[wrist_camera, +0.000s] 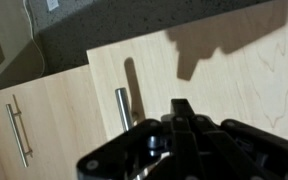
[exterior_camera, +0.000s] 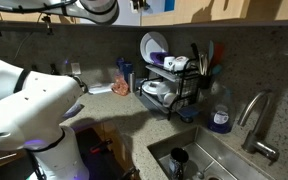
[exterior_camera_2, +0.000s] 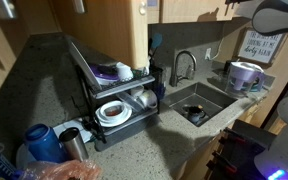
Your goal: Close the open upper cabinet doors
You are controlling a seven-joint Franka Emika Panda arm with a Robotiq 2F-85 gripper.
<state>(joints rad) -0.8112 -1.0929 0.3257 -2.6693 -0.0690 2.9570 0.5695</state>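
The end effector (wrist_camera: 182, 110) is squeezed all the way shut and has nothing in it. In the wrist view it points at the upper cabinet doors (wrist_camera: 214, 70), which fill most of that picture. One door sits in front of the other and covers part of it, so I think that door hangs open. A metal handle (wrist_camera: 122, 108) runs near that door's edge, just beside the tips. The shadow (wrist_camera: 189, 55) of the end effector falls on the wood. I cannot tell if the tips touch the wood.

A few things could go wrong. The tips are thin and the wood is smooth, so a push could slide off the edge. Then the door would stay open. The tips could also bump the handle and get caught on it. A push that is too hard could make the door bang shut and bounce back out.

In an exterior view, one of these doors hangs over the dish rack (exterior_camera_2: 114, 95) on the bench (exterior_camera_2: 169, 142). Plates and cups sit in the rack. If the arm (exterior_camera_2: 279, 15) dips too low, it could knock them over or push them toward the sink (exterior_camera_2: 216, 98).
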